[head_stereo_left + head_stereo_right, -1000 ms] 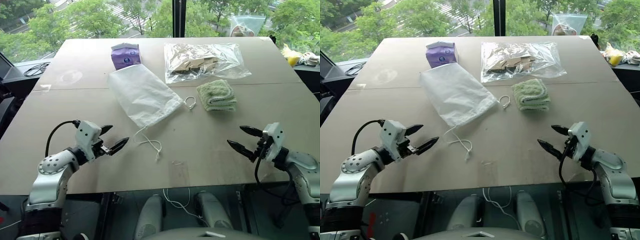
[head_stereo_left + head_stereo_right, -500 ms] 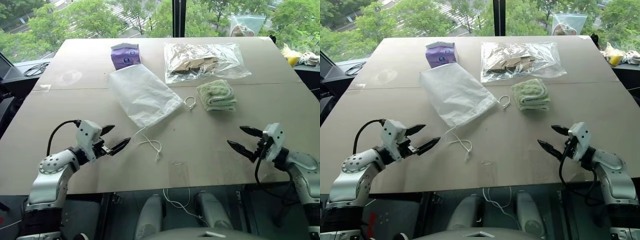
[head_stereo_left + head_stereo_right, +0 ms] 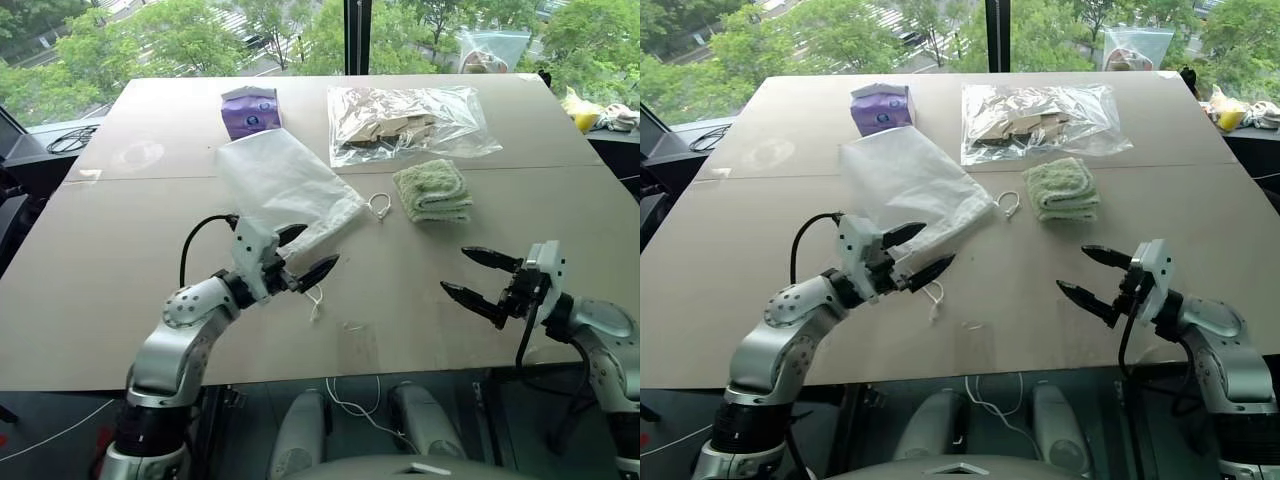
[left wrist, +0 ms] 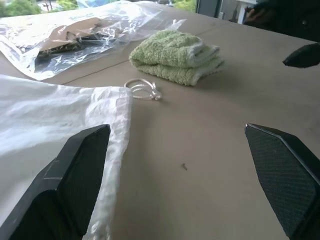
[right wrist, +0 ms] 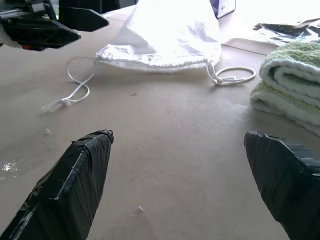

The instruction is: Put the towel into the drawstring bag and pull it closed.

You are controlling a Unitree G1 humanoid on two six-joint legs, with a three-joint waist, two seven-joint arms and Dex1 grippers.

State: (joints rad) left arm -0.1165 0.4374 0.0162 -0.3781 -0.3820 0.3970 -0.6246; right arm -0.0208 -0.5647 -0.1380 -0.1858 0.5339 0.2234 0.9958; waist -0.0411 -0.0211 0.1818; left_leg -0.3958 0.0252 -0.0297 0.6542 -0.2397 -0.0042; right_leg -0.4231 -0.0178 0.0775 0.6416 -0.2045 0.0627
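My left gripper (image 3: pixel 306 253), jaws open, hovers over the drawstring bag's (image 3: pixel 285 185) mouth; right gripper (image 3: pixel 478 276) open; towel (image 3: pixel 433 190) untouched.

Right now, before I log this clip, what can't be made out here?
- Drawstring bag: its mouth corner nearest the robot is covered by the left gripper in both eye views.
- Contents of the clear plastic bag: brown pieces, blurred by the film's glare.
- Purple packet: print too small to read.
- Towel: cut off by the right wrist view's edge.
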